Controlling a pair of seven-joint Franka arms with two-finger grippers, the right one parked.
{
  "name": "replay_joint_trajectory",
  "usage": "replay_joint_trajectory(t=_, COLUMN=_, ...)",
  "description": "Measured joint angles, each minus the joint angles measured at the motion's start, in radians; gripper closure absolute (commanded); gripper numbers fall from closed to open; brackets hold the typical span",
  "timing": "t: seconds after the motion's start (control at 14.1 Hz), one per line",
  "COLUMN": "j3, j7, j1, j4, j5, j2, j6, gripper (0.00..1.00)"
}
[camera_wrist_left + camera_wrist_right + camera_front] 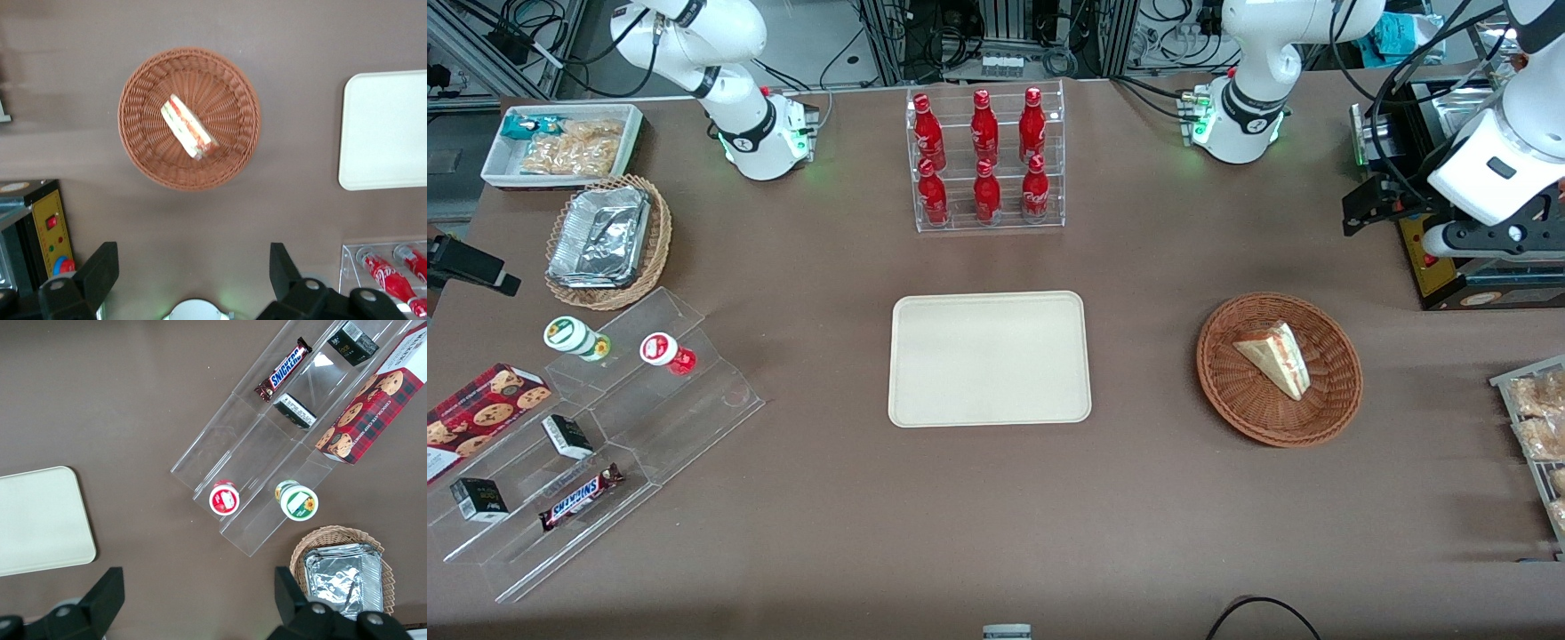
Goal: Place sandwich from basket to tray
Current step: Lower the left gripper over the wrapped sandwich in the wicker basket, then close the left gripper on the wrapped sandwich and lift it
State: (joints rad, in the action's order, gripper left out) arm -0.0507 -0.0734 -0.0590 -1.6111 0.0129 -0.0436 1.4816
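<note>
Brown-covered table (pixel 996 516), cable-strewn metal racks (pixel 996 36) above it

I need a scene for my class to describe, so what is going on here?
The working arm's gripper hangs high above the table, jaws open and holding nothing. The sandwich lies in the basket, untouched. The tray sits bare in the middle of the table, beside the basket toward the parked arm's end. A clear rack of red bottles stands farther from the front camera than the tray. The move has not started.

A robotics lab: aluminium framing (pixel 889 40) and loose cables (pixel 1183 22) (mock shop goods aside) edge the brown table (pixel 1138 507).
</note>
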Motion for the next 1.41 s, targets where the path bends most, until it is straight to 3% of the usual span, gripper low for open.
replay_joint_trajectory(t=0.42, j3=0.001, j7=0.005, j1=0.000, j4=-0.098, j5=-0.002, j2=0.053, j6=0.057, gripper=0.00)
replay_joint_trajectory(t=0.85, j3=0.003, j7=-0.011, j1=0.001, j4=-0.457, j5=-0.003, j2=0.096, j6=0.506, gripper=0.00)
replay_joint_trajectory(t=1.06, j3=0.014, j7=-0.152, j1=0.002, j4=-0.604, j5=-0.001, j2=0.099, j6=0.725, gripper=0.00)
replay_joint_trajectory(t=1.41, j3=0.023, j7=-0.571, j1=0.003, j4=-0.636, j5=0.003, j2=0.121, j6=0.796, gripper=0.00)
